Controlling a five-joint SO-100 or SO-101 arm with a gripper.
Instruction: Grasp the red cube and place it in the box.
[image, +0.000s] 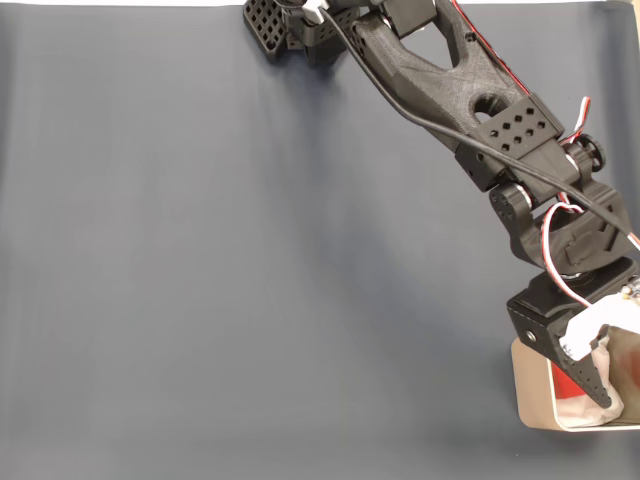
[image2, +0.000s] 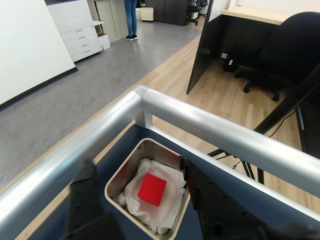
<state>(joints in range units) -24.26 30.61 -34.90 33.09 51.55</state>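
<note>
The red cube (image2: 152, 189) lies flat on crumpled white paper inside the beige box (image2: 116, 180), which stands in the table's corner. In the wrist view my gripper (image2: 136, 164) hangs just above the box, open, one dark finger on each side of the cube and neither touching it. In the fixed view the box (image: 520, 392) sits at the bottom right edge and the gripper (image: 592, 375) reaches down into it. A sliver of the red cube (image: 563, 384) shows beside the black finger.
A dark blue-grey mat (image: 250, 260) covers the table. The arm's base (image: 300, 25) stands at the top middle. A silver rail (image2: 210, 125) runs along the table edge just past the box, with office floor and a black chair (image2: 280, 50) beyond.
</note>
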